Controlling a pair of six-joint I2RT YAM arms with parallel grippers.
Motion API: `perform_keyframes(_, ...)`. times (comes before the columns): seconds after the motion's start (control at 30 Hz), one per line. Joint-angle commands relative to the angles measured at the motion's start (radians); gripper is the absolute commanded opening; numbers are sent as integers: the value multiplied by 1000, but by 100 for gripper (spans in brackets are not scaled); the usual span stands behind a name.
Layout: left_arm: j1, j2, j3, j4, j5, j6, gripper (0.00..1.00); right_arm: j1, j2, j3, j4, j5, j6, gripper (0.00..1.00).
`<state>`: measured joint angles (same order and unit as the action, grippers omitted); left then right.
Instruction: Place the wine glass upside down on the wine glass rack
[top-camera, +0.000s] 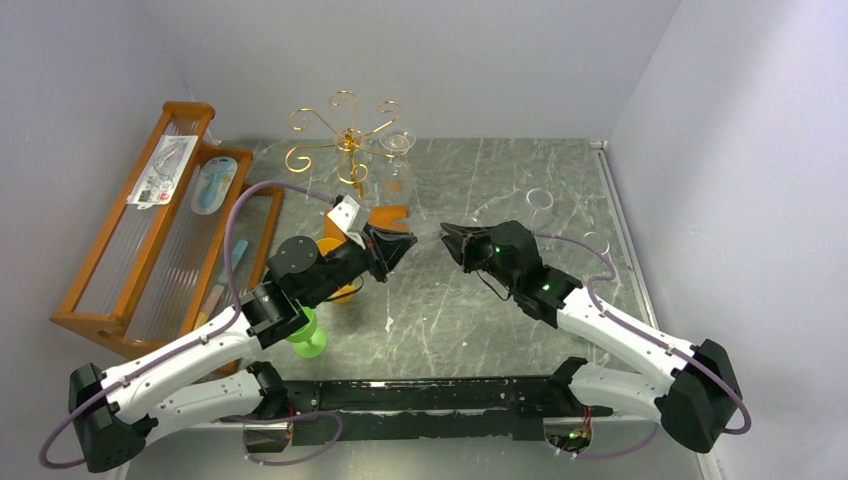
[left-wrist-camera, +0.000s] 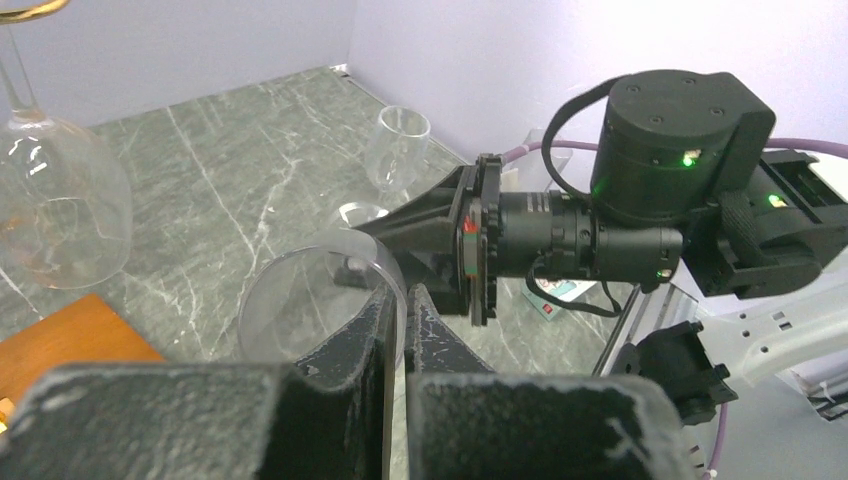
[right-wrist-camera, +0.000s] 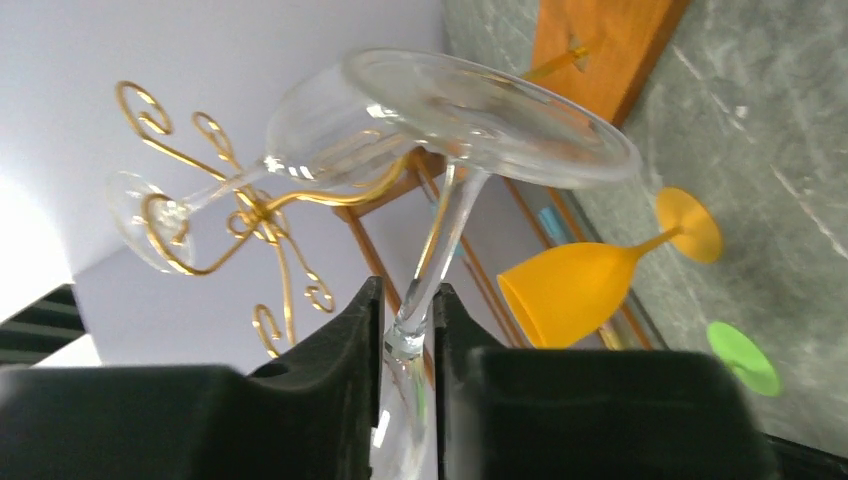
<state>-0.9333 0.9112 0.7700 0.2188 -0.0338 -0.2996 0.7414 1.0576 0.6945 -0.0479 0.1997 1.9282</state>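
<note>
On grey-green marbled tabletop (top-camera: 480, 320) (white-veined): wine glass rack (top-camera: 348, 140), lilac walls (top-camera: 420, 60).

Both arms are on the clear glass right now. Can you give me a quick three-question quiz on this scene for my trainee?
1. True or false: the wine glass rack already carries a hanging clear glass.
2. Which part of the wine glass do the right gripper fingers close on? A) rim B) stem C) foot
3. Fill in: the left gripper pinches the same glass at the ____ of its bowl.

Key: 1 true; 2 B; 3 rim.
</note>
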Motion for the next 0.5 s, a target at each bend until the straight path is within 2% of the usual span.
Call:
perform_keyframes(0.0, -6, -22, -22, 86, 63, 25, 5, 10, -20, -5, 75, -21, 25, 11)
perform_keyframes(0.07, -6, -29, -26, 63, 68, 22, 5, 9, -32, -2, 79, -9, 17, 2)
perform_keyframes(0.13, -6, -38, -26, 25, 56, 12, 11, 10, -44, 5, 63, 19, -1, 0)
perform_keyframes(0.23, -6, -55, -22, -49, 35, -14, 32, 9, -59, 22, 51, 64, -39, 0)
perform_keyframes(0.33, -6, -84, -16, -93, 35, -35, 59, 9, -61, 37, 33, 93, -104, 0)
perform_keyframes(0.47, -4, -135, 9, -156, -15, -64, 77, 9, -72, 30, 79, 127, -243, 0)
